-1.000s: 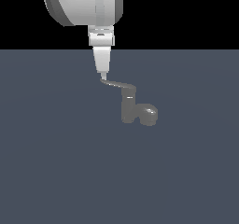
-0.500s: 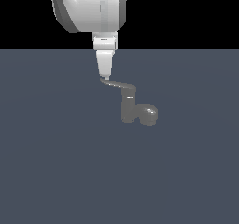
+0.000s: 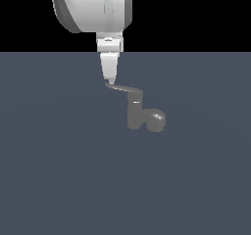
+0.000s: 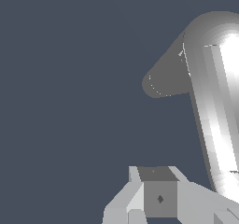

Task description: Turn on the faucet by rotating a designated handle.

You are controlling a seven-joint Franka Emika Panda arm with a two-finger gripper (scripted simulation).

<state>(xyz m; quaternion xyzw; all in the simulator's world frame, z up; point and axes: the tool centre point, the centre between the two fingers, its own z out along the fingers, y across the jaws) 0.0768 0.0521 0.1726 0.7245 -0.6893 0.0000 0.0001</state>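
The faucet [image 3: 136, 113] is a small grey upright cylinder with a short curved spout [image 3: 157, 121] ending in a rounded knob, towards the exterior view's right. The handle [image 3: 122, 88] is a thin grey lever reaching from the faucet's top towards the exterior view's left. My gripper [image 3: 111, 80] hangs straight down with its fingers together, and its tip is at the handle's outer end. It holds nothing. In the wrist view the handle [image 4: 214, 111] runs as a bright bar close beside my gripper [image 4: 158, 197]. A darker rounded part of the faucet [image 4: 163, 80] shows behind it.
The faucet stands on a flat dark blue-grey surface [image 3: 63, 170] that fills the lower part of the exterior view. The big white arm link [image 3: 93, 6] hangs above the handle's end. Nothing else is in view.
The arm and gripper have shifted a little to the exterior view's right and slightly down onto the handle's tip. The faucet body has not moved.
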